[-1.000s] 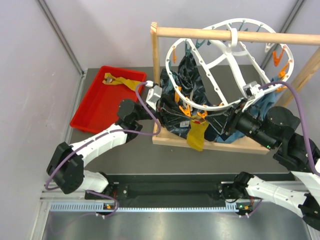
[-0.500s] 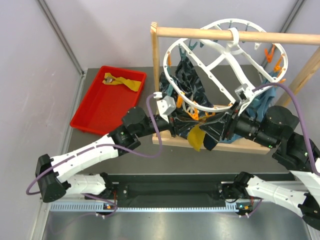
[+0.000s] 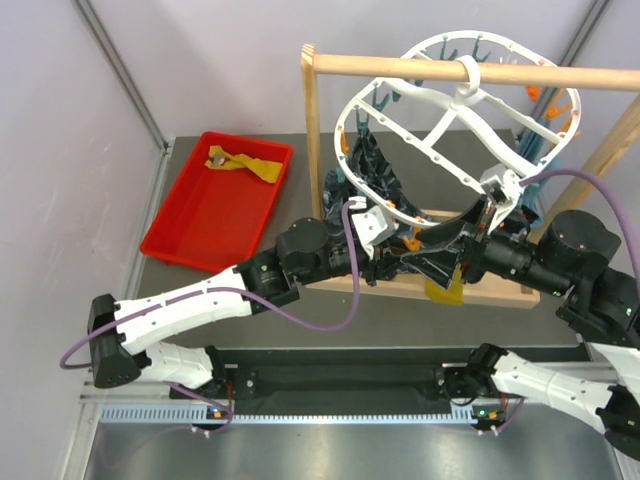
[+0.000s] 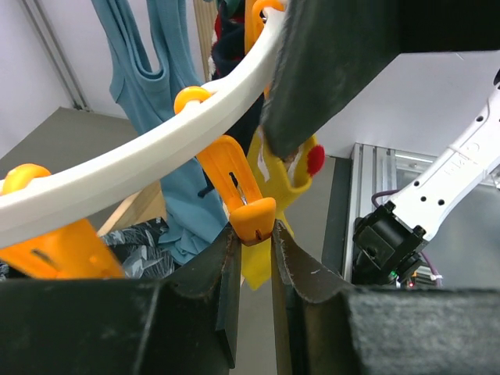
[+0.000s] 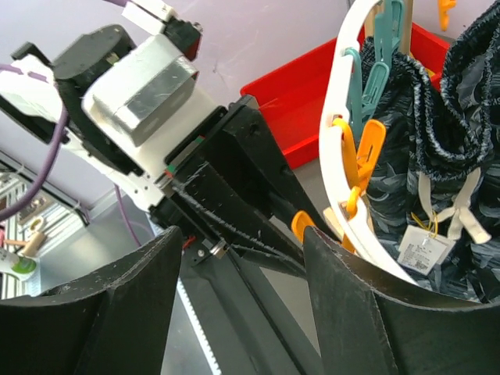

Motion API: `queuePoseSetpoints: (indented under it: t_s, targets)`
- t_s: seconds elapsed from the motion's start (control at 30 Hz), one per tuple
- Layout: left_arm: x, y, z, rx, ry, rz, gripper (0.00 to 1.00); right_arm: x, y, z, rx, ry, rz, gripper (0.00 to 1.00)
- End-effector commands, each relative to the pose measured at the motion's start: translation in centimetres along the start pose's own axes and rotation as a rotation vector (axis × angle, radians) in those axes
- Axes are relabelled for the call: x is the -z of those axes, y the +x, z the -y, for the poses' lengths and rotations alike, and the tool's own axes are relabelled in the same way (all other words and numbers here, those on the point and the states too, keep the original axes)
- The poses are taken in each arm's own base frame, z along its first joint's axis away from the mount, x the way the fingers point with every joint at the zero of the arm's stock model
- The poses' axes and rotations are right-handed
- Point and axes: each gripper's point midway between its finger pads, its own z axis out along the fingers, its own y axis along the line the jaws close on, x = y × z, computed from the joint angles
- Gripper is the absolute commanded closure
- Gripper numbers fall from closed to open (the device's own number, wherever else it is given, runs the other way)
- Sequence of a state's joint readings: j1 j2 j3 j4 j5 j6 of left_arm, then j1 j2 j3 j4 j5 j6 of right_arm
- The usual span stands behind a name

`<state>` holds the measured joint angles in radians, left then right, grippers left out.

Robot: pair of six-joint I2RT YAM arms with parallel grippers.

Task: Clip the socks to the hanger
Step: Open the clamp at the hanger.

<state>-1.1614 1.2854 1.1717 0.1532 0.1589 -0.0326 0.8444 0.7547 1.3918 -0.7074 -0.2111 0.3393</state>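
Note:
The white oval hanger point(image 3: 352, 112) hangs by its hook from a wooden rod. My left gripper point(image 3: 403, 254) reaches in under its near rim point(image 4: 156, 152) and is shut on the tail of an orange clip peg point(image 4: 251, 223). A mustard-yellow sock point(image 4: 275, 183) hangs right behind that peg; whether the peg's mouth bites it is hidden. The same sock point(image 3: 443, 291) dangles below the rim in the top view. My right gripper point(image 3: 452, 262) faces the left one with its jaws partly open point(image 5: 242, 234) and the left gripper's fingers between them. Another yellow sock point(image 3: 246, 163) lies in the red tray.
The red tray point(image 3: 190, 225) sits at the left of the table. A wooden rod-and-post rack point(image 3: 312, 150) carries the hanger. A dark patterned cloth point(image 5: 437, 148) and a teal-blue cloth point(image 4: 168, 62) hang from the hanger, along with teal pegs point(image 5: 383, 39).
My left gripper, the near rim and the yellow sock have shifted to the right. My right gripper's jaws have opened wider. The left arm has stretched further in.

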Motion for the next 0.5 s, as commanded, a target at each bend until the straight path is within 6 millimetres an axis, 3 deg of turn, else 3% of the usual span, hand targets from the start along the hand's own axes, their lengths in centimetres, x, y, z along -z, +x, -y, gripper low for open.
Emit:
queuePoseSetpoints:
  t_s: [0.0, 0.47]
  targets:
    - [-0.1, -2.0, 0.6, -0.028, 0.006, 0.031, 1.00, -0.2, -0.2, -0.2, 0.036, -0.011, -0.012, 0.37]
    - [0.0, -2.4, 1.1, -0.028, 0.015, 0.028, 1.00, 0.0, 0.8, 2.6, 0.039, 0.135, -0.036, 0.38]
